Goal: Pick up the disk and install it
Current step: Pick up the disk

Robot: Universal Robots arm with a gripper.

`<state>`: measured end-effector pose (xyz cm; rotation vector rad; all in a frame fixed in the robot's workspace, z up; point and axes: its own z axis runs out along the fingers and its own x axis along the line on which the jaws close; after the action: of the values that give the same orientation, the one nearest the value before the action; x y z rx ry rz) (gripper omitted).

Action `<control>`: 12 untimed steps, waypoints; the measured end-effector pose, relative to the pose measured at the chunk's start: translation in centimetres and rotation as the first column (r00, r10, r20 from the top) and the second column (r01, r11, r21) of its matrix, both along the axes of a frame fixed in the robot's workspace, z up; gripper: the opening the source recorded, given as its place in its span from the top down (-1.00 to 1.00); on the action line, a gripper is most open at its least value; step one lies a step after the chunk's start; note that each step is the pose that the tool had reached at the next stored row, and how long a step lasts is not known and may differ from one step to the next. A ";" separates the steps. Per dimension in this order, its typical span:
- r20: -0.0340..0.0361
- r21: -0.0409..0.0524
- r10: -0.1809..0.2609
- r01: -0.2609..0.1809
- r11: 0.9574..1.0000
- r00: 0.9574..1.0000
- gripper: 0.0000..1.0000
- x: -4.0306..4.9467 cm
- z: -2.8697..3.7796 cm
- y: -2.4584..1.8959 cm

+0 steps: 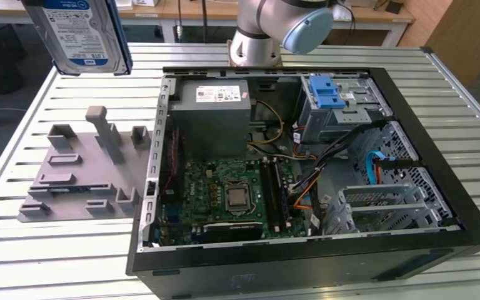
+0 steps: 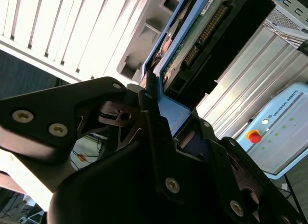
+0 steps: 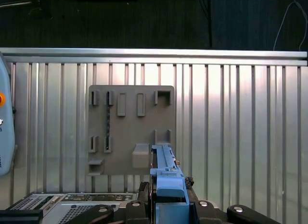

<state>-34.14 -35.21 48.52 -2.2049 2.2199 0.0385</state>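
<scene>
First wrist view: one pincer [image 3: 169, 199] clamps one disk [image 3: 164, 164] over one fixture [image 3: 129, 130].

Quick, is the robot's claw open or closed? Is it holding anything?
The gripper: closed, holding the disk by its blue bracket, up in the air.

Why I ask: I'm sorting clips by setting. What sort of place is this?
Probably a robotics lab: an open computer case lies on a slatted metal table beside a grey fixture plate, and the gripper holds the disk.
</scene>
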 end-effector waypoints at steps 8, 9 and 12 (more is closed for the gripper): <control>0.000 0.000 0.000 0.000 1.000 1.000 0.27 0.26 0.00 -0.02; 0.000 0.000 0.000 0.000 1.000 1.000 0.27 0.28 0.00 -0.02; 0.000 0.000 0.000 0.000 1.000 1.000 0.27 0.37 0.00 -0.03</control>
<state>-33.77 -35.24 48.52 -2.2050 2.2198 0.0386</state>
